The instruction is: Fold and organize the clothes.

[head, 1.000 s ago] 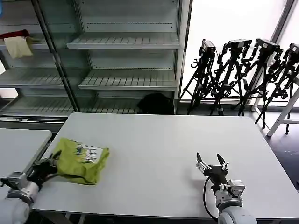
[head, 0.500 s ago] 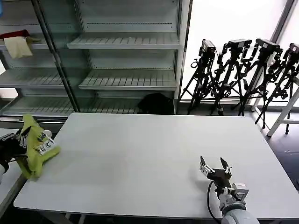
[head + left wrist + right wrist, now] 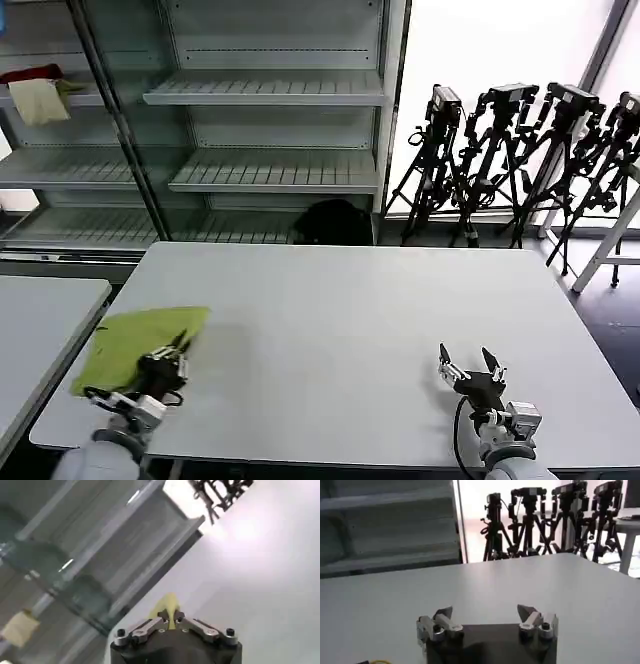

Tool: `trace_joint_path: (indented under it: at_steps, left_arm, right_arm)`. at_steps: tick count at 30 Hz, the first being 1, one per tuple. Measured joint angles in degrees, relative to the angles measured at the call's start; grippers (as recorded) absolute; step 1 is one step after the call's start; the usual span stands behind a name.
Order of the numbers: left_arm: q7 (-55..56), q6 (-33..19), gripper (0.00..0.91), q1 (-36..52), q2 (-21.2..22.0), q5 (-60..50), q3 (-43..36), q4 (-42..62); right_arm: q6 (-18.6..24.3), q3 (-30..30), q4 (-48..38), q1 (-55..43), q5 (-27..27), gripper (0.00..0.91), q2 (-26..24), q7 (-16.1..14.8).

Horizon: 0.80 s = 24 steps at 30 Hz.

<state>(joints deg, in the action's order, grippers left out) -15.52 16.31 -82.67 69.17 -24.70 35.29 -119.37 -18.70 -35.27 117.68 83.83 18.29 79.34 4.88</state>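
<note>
Your lime-green t-shirt is held up by its right edge over the near left corner of the white table, spread as a rough rectangle, one edge running right along the table's left side. Your left gripper sits at the shirt's near right edge, low over the table, and from the left wrist view you see its fingers drawn in close together with a strip of green fabric poking out between the tips, so it's clenched on the shirt's edge. Over on the other side, your right gripper hangs just above the table near the front edge, well apart from the shirt, fingers spread wide and holding nothing. Behind the table stand the metal shelves, with a red and a cream cloth on the upper left shelf, and a row of black tripods by the window.
</note>
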Motion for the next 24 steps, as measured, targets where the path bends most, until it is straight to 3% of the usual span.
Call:
trace_joint_path:
  at_steps: [3,4,5,6,18,24]
  left_arm:
    - [1.3,0.3,0.010,0.8,1.5,0.0,-4.2,-0.4]
    - [1.7,0.6,0.131,1.0,1.9,0.5,-5.5,-0.6]
    - [2.2,1.0,0.453,1.1,2.2,1.3,-6.6,-0.9]
    - [2.5,1.3,0.907,1.2,2.5,2.1,-7.6,-1.1]
    - [6.3,5.4,0.907,0.5,5.3,11.3,-17.0,-4.8]
    - [7.9,7.1,0.907,0.1,5.7,15.2,-18.1,-8.0]
  right_arm:
    - [-0.3,0.4,0.5,-0.3,-0.3,0.907,0.3,-0.2]
    - [-0.4,0.6,0.7,-0.4,-0.5,0.907,0.4,-0.3]
    - [-0.5,0.7,0.9,-0.5,-0.7,0.907,0.5,-0.4]
    - [-0.7,0.9,1.2,-0.5,-1.1,0.907,0.6,-0.5]
    - [-7.4,6.0,5.8,-2.2,-2.8,0.907,2.7,-2.3]
    - [-10.4,11.6,6.4,-3.5,-1.2,0.907,2.6,-1.1]
